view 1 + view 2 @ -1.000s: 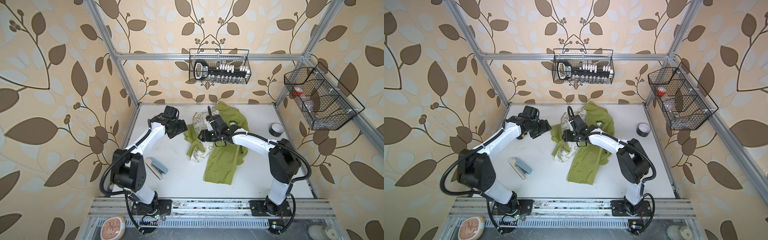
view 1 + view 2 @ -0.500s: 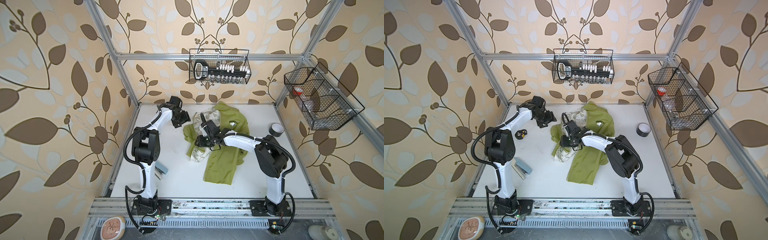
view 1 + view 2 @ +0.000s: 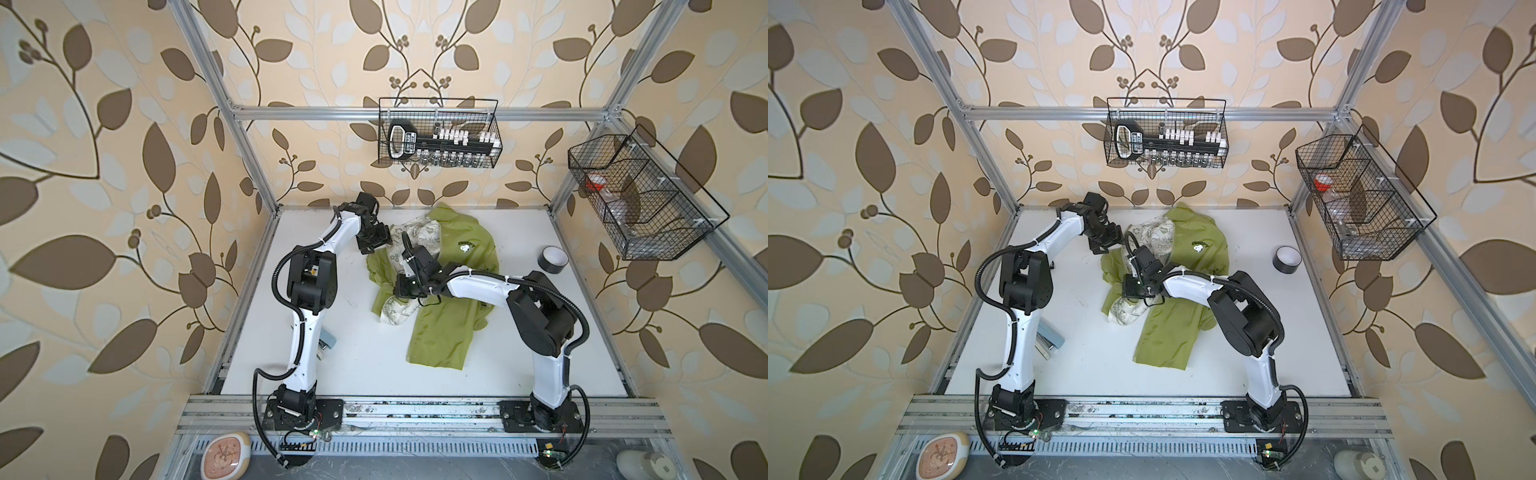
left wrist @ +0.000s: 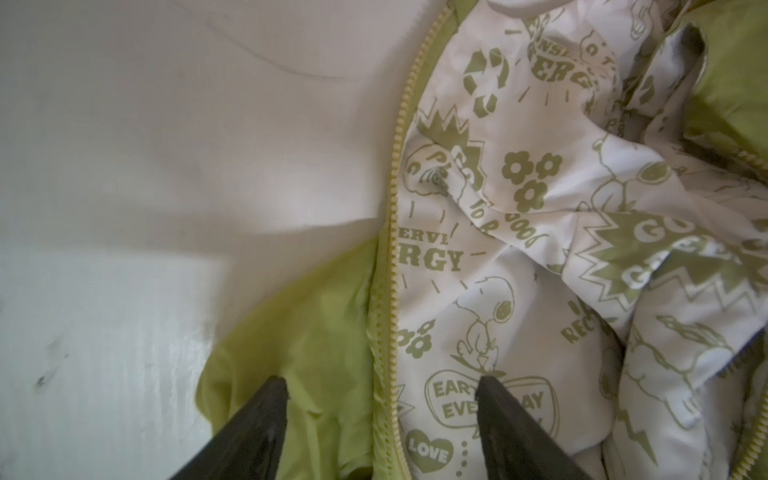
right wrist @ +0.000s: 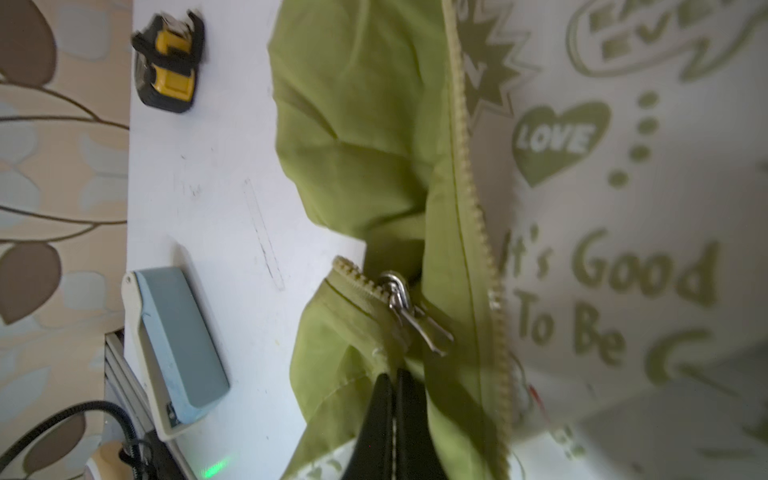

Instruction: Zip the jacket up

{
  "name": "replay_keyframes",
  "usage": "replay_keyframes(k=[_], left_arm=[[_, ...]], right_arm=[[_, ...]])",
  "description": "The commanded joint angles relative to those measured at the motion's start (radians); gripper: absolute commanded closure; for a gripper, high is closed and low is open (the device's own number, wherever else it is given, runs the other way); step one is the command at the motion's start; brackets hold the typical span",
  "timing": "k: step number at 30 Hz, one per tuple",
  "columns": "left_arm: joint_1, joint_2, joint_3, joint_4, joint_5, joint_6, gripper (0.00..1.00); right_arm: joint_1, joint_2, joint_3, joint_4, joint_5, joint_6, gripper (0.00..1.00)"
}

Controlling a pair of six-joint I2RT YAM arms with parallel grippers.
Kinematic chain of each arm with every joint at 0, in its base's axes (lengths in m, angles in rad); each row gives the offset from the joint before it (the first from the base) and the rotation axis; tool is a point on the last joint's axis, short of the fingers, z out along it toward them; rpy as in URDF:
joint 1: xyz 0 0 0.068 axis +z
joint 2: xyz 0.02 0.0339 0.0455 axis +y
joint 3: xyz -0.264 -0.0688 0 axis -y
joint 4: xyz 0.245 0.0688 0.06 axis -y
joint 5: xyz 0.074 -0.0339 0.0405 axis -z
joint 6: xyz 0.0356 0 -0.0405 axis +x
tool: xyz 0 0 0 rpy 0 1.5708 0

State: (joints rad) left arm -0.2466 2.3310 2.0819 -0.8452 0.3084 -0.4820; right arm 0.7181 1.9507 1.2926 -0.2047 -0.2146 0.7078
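By zip pull (image 5: 409, 309), R fingers (image 5: 376, 424) tight on jacket (image 5: 357, 124); L fingers (image 4: 257, 424) apart.

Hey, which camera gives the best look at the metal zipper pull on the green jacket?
The right wrist view: the zipper pull is close and unobstructed. The left wrist view shows only zipper teeth; in both top views it is too small to make out.

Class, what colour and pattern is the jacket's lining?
The lining is white with green cartoon prints, clearest in the left wrist view.
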Motion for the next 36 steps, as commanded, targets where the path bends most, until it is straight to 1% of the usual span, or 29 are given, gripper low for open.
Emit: replay_keyframes(k=[1, 4, 6, 10, 11, 16, 19, 21, 24, 26, 27, 29, 32, 34, 36], left_arm=[[-0.002, 0.027, 0.078, -0.035, -0.015, 0.042, 0.27], [-0.003, 0.074, 0.142, -0.046, -0.005, 0.049, 0.27], [-0.007, 0.096, 0.178, -0.058, -0.012, 0.055, 0.27], [-0.008, 0.130, 0.221, -0.069, -0.037, 0.059, 0.27], [-0.008, 0.148, 0.241, -0.062, -0.053, 0.063, 0.28], [-0.008, 0.201, 0.306, -0.038, -0.091, 0.089, 0.30], [-0.008, 0.246, 0.363, -0.044, -0.085, 0.095, 0.31], [-0.008, 0.272, 0.392, -0.045, -0.068, 0.096, 0.35], [-0.008, 0.294, 0.400, -0.022, -0.043, 0.090, 0.42], [-0.010, 0.299, 0.397, -0.005, -0.022, 0.087, 0.49], [-0.010, 0.298, 0.397, 0.002, -0.016, 0.085, 0.53], [-0.010, 0.290, 0.395, 0.018, -0.006, 0.081, 0.66], [-0.010, 0.252, 0.395, 0.040, -0.001, 0.070, 0.82], [-0.008, 0.214, 0.395, 0.058, 0.006, 0.065, 0.89], [-0.006, 0.170, 0.397, 0.068, 0.000, 0.055, 0.93]], right_arm=[[0.006, -0.137, -0.096, 0.036, 0.014, 0.015, 1.00], [0.006, -0.228, -0.177, 0.042, 0.028, 0.023, 1.00], [0.007, -0.263, -0.208, 0.043, 0.034, 0.027, 1.00], [0.006, -0.317, -0.259, 0.047, 0.041, 0.032, 1.00], [0.007, -0.371, -0.315, 0.046, 0.052, 0.038, 1.00], [0.007, -0.483, -0.413, 0.036, 0.081, 0.048, 1.00], [0.009, -0.542, -0.460, 0.031, 0.086, 0.054, 1.00], [0.013, -0.579, -0.486, 0.024, 0.093, 0.049, 1.00], [0.031, -0.615, -0.523, 0.023, 0.102, 0.031, 1.00], [0.047, -0.630, -0.545, 0.024, 0.108, 0.019, 1.00], [0.057, -0.633, -0.553, 0.027, 0.112, 0.016, 1.00], [0.081, -0.635, -0.571, 0.035, 0.121, 0.009, 1.00], [0.119, -0.620, -0.581, 0.052, 0.134, -0.001, 1.00], [0.141, -0.600, -0.578, 0.071, 0.138, -0.007, 1.00], [0.155, -0.578, -0.576, 0.100, 0.128, -0.006, 1.00]])
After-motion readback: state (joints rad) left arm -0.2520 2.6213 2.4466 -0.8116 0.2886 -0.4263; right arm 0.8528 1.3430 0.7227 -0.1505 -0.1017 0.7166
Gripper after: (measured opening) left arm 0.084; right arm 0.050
